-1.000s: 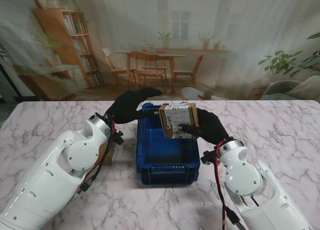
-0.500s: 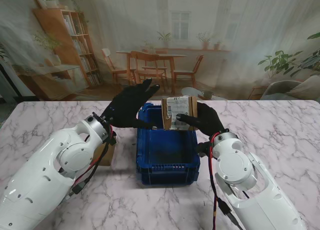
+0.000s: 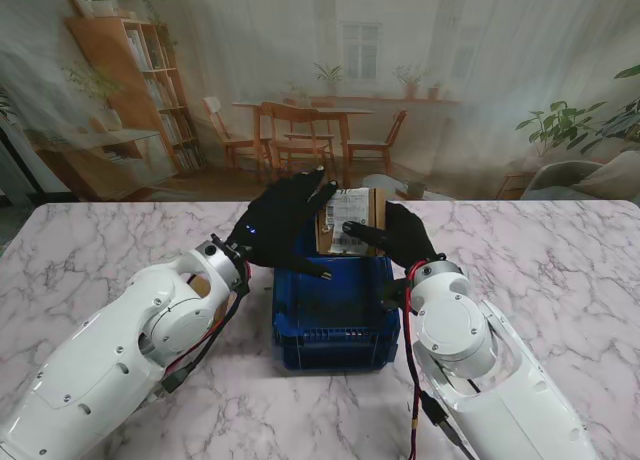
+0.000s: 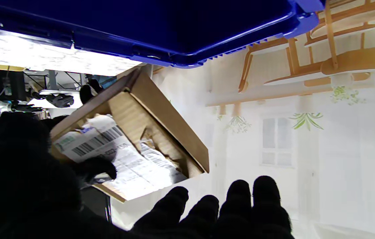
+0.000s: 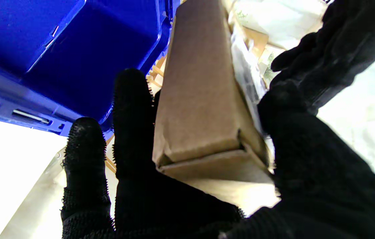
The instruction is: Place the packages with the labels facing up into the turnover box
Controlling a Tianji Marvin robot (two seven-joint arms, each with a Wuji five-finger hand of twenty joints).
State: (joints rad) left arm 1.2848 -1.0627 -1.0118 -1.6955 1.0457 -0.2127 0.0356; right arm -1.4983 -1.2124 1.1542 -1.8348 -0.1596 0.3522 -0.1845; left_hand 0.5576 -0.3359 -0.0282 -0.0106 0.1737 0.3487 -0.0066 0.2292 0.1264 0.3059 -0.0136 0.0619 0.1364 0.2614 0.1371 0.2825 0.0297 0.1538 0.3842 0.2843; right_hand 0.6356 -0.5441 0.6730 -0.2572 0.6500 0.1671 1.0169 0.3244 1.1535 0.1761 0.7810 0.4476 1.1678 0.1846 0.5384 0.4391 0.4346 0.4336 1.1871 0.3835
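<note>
From the stand, your right hand (image 3: 403, 236) pinches the package (image 3: 350, 221) over the far rim of the turnover box (image 3: 335, 325); tip its label upward before lowering. Your left hand (image 3: 283, 225) hovers beside it, fingers spread, holding nothing. Both wrist views show the package above the box.

The label (image 3: 345, 220) print is too small to read in any view. The right hand (image 3: 400, 235) covers the package's (image 3: 352, 221) right edge, and the left hand (image 3: 285, 225) hides the box's (image 3: 335, 325) far left corner. A brown object (image 3: 204, 285) behind the left forearm is mostly hidden, unidentifiable. The box floor is too dark to make out.
</note>
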